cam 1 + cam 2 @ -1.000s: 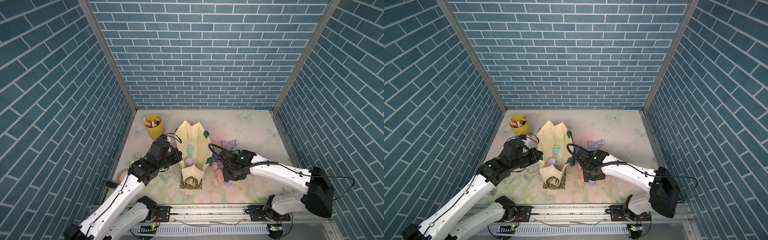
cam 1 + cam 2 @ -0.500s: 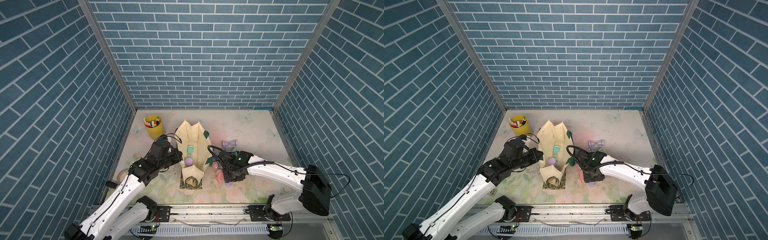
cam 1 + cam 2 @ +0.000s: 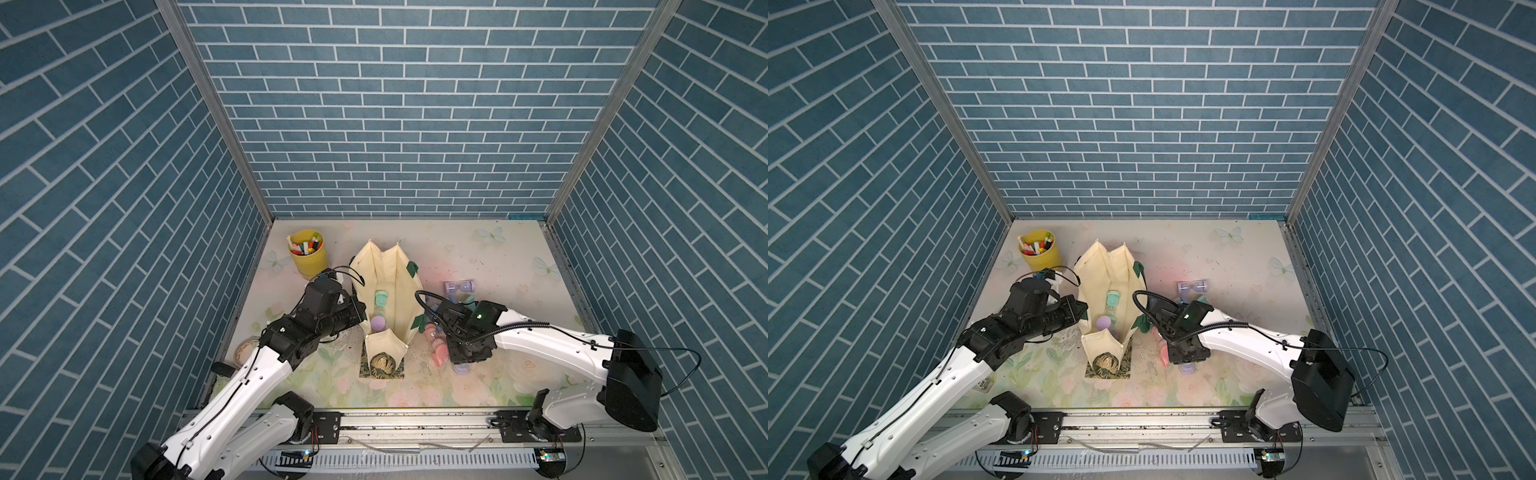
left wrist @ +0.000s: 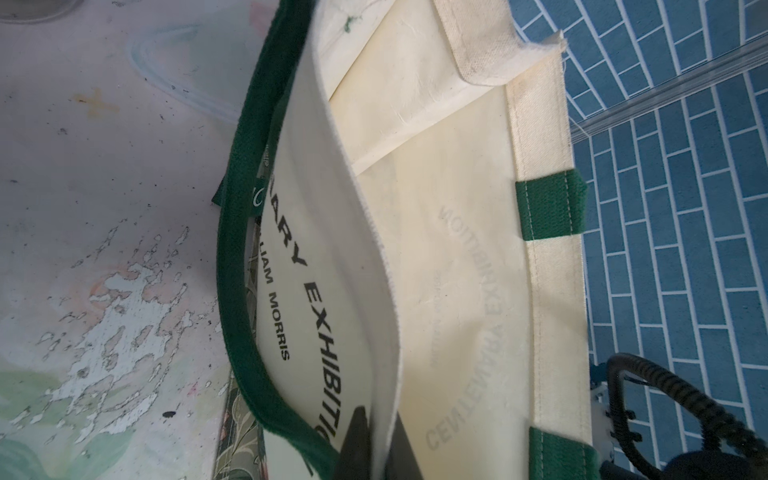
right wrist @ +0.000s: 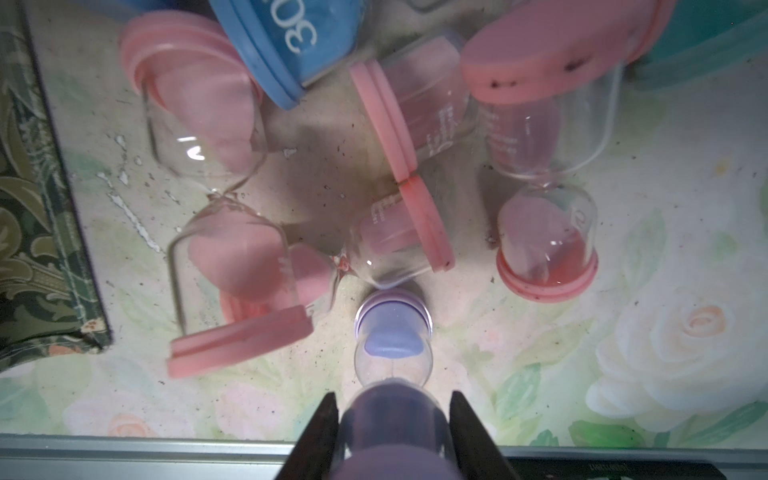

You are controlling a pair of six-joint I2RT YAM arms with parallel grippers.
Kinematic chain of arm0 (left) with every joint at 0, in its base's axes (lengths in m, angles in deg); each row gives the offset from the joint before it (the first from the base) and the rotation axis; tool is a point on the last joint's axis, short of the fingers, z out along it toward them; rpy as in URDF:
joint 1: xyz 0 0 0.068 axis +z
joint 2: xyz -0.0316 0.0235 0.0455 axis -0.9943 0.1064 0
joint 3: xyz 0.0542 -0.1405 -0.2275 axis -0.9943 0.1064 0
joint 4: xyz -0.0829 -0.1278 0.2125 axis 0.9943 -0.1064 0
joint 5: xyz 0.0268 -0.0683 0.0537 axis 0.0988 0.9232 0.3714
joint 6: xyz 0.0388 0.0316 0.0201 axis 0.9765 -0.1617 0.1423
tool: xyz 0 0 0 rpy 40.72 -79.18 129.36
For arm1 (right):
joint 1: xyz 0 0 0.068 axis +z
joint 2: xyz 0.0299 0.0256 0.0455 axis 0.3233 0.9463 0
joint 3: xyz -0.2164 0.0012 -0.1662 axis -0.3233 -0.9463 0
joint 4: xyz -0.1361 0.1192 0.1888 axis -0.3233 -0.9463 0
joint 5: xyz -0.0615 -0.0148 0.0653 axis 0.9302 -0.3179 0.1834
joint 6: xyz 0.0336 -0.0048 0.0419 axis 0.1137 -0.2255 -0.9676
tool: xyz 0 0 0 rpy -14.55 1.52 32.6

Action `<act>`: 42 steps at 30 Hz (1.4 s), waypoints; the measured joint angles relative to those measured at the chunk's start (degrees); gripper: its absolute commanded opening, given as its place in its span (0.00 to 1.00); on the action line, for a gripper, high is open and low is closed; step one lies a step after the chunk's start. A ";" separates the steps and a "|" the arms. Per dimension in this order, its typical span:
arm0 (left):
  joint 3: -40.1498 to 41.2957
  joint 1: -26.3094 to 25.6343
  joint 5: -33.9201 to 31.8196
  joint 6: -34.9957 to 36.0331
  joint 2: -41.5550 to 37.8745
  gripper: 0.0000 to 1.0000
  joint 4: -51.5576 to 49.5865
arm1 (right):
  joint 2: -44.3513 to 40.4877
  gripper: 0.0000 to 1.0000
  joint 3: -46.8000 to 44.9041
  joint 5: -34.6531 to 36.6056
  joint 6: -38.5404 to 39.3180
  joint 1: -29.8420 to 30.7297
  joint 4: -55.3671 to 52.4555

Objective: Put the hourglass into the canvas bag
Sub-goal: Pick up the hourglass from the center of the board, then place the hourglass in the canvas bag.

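Right wrist view: right gripper pinches lilac hourglass on mat, right of canvas bag, just beside pink hourglasses. Left gripper clamps bag rim. Lift straight up, clear the pink cluster, then swing left over the mouth.

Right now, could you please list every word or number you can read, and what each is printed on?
"ARY EXHIBITIO": canvas bag, outside, cut off.
"LIAM MORRIS": same bag, start hidden.
"CENTENARY EXHIBITION": bag's inside, faint, mirrored.
"30": blue hourglass cap.
Print on the pink hourglasses: too blurred.
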 measured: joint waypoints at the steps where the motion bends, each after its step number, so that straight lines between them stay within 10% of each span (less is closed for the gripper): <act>1: 0.00 0.00 0.00 0.00 0.11 0.00 0.02 | -0.26 0.05 0.48 0.22 0.00 0.00 -0.26; 22: 0.00 0.00 -1.53 1.16 -0.57 0.33 -2.56 | -6.29 0.00 25.38 11.37 6.71 -0.04 -7.32; 42: -2.23 0.00 -4.42 1.77 -0.70 0.41 -7.50 | 4.33 0.00 41.68 3.43 14.21 0.92 1.81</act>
